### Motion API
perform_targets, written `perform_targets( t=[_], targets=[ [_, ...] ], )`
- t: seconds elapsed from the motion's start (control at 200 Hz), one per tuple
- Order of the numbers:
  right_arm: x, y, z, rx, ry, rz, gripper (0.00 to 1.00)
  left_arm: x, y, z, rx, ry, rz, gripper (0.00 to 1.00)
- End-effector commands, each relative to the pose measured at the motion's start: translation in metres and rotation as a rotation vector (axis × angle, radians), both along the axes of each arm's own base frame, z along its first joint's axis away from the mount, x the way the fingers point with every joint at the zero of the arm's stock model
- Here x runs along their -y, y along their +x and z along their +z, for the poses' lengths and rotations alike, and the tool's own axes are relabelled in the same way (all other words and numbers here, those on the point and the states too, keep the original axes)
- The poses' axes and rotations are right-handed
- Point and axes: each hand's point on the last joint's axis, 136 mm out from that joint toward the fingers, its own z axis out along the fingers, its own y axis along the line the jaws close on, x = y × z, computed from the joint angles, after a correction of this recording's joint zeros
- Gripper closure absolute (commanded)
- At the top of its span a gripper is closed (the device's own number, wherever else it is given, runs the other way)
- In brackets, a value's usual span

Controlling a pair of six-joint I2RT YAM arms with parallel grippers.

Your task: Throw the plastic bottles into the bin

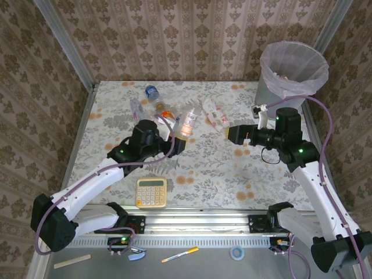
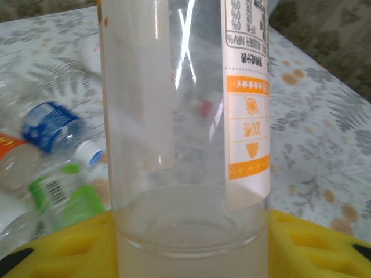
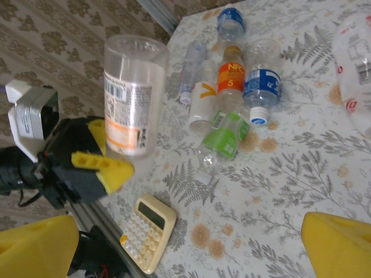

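My left gripper [image 1: 176, 137] is shut on a clear plastic bottle [image 1: 188, 121] with an orange and white label, held off the table. In the left wrist view this bottle [image 2: 185, 116] stands between the yellow fingers [image 2: 69, 246]. The right wrist view shows the same bottle [image 3: 130, 95] in the left arm's yellow pads [image 3: 101, 165]. Several other plastic bottles [image 1: 157, 104] lie at the table's back, among them a blue-labelled one [image 3: 262, 87], an orange-labelled one [image 3: 231, 75] and a green-labelled one [image 3: 226, 136]. The bin [image 1: 293, 70] stands at the back right. My right gripper [image 1: 228, 133] hovers open and holds nothing.
A yellow calculator [image 1: 151, 192] lies near the front edge, left of centre. A clear bottle with red print [image 1: 214, 114] lies beside the right gripper. Patterned walls close the table's back and sides.
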Motion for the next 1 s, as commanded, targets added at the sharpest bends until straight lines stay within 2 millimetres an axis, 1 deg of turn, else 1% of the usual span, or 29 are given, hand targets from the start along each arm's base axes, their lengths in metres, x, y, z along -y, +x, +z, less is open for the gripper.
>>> perform_targets(
  t=[0.0, 0.165, 0.375, 0.475, 0.63, 0.815, 0.9, 0.995],
  targets=[
    [-0.011, -0.002, 0.007, 0.008, 0.059, 0.040, 0.00, 0.031, -0.009, 0.038, 0.103, -0.077, -0.108, 0.54],
    [-0.015, -0.004, 0.008, 0.006, 0.071, 0.049, 0.00, 0.064, -0.028, 0.049, 0.135, -0.095, -0.217, 0.55],
    [-0.019, -0.003, 0.010, 0.007, 0.086, 0.061, 0.00, 0.093, -0.042, 0.050, 0.131, -0.115, -0.297, 0.55],
    [-0.021, -0.003, 0.012, 0.015, 0.096, 0.067, 0.00, 0.103, -0.044, 0.048, 0.122, -0.117, -0.320, 0.56],
    [-0.021, 0.001, 0.005, -0.004, 0.090, 0.056, 0.00, 0.118, -0.051, 0.052, 0.128, -0.143, -0.368, 0.57],
    [-0.020, 0.006, 0.004, -0.005, 0.089, 0.035, 0.01, 0.130, -0.055, 0.051, 0.137, -0.146, -0.399, 0.56],
    [-0.018, 0.008, 0.005, -0.010, 0.079, 0.021, 0.04, 0.132, -0.057, 0.051, 0.142, -0.155, -0.407, 0.56],
    [-0.018, 0.010, 0.006, -0.018, 0.076, 0.018, 0.12, 0.132, -0.059, 0.051, 0.155, -0.153, -0.413, 0.56]
  ],
)
